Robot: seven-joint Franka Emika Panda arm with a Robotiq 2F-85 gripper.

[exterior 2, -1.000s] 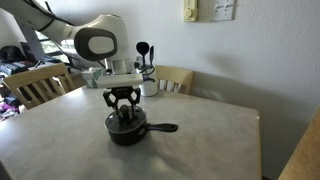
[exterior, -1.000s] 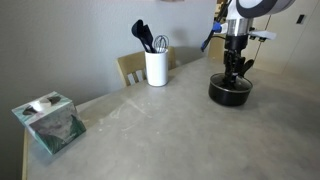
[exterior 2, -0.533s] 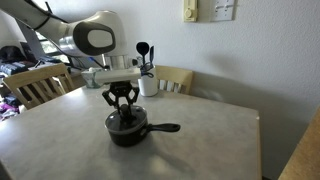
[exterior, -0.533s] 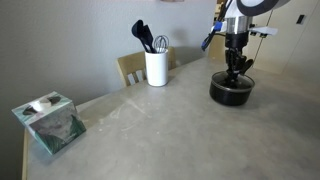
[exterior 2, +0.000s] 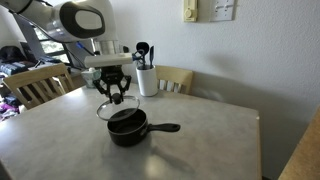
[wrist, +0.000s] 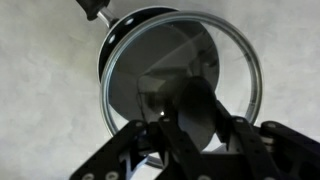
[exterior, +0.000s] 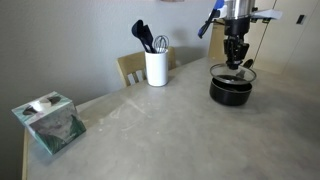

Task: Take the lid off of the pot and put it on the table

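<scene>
Grey table (exterior: 150,130); lid (wrist: 200,50) between jaws.

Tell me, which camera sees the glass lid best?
The wrist view: the lid fills the picture, with nearly all its metal rim showing. In both exterior views the lid looks small, hanging from the gripper just above the pot.

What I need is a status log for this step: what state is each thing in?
Round clear glass lid with black knob: lifted off, held in the air.
Low black pot with long handle: uncovered, upright on the light grey table.
Gripper: shut on the lid's knob.
White cylindrical utensil holder: upright, holding dark utensils.
</scene>
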